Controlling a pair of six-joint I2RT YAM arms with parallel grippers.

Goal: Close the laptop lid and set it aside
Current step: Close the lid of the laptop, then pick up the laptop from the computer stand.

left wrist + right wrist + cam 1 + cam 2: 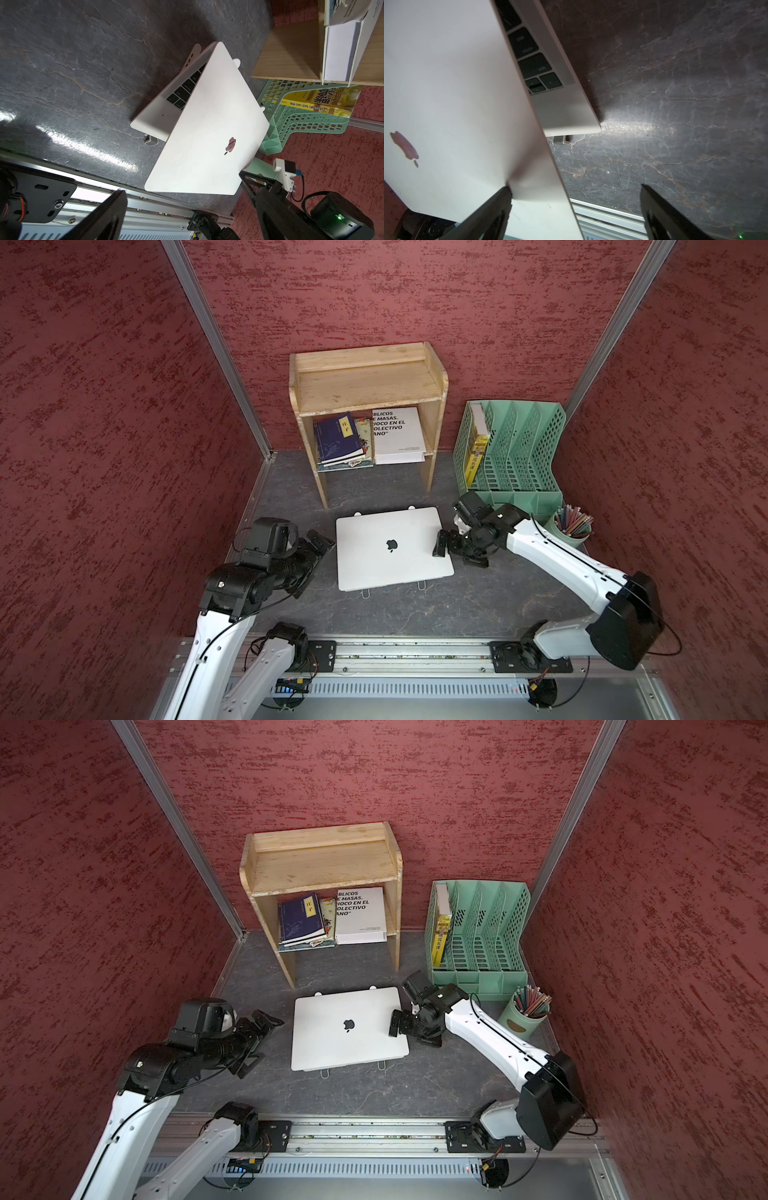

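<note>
While one laptop [390, 547] sits between my two tools, lid [207, 135] ajar, my left tool [314, 568] gapes empty and my right tool [457, 551], equally wide, touches the lid with one finger.

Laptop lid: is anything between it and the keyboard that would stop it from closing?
Nothing visible does. The lid stands tilted over the keyboard, and the wedge seen between them holds nothing; the middle part is hidden.

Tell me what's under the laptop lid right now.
Under the partly closed laptop lid, a strip of black keyboard and silver palm rest show in the wrist views. The screen and trackpad are covered.
</note>
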